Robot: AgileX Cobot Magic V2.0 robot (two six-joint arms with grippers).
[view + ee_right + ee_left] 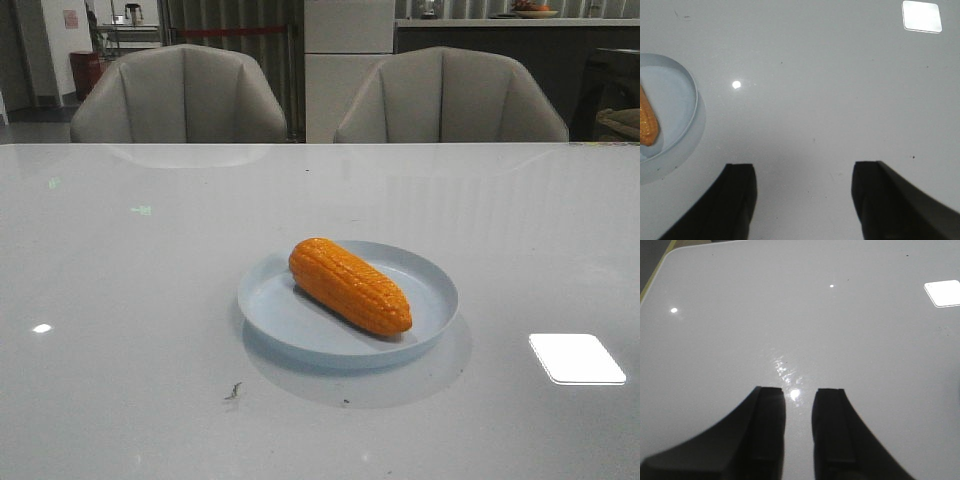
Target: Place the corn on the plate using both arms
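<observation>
- Nearest the front camera, a small dark scuff [233,391] marks the glossy white table [120,300], just ahead of the plate's shadow.
- Orange corn [350,285] lies diagonally inside the pale blue plate [435,318], blunt end toward the far left, tapered tip toward the near right rim; it rests flat on the plate floor, held by nothing, so the placing looks finished.
- Seen from the right wrist, one end of the cob [647,122] shows within the plate's rim [692,97], with the plate off to one side of the fingers and well apart from them.
- Right gripper [802,192] hangs over bare table with its dark fingers [737,197] spread wide and nothing between them, a stance that fits an arm drawn clear after letting go.
- Left gripper [800,427] also hovers over bare tabletop; its fingers [770,425] stand a narrow gap apart, holding nothing, and no corn enters its view, only a sliver of the plate's rim.
- Neither arm appears in the front view, so both seem parked back from the plate, leaving the cob undisturbed.
- Beyond the table stand two grey padded chairs [180,95], with a bright ceiling-light reflection [577,358] on the tabletop to the plate's right.
</observation>
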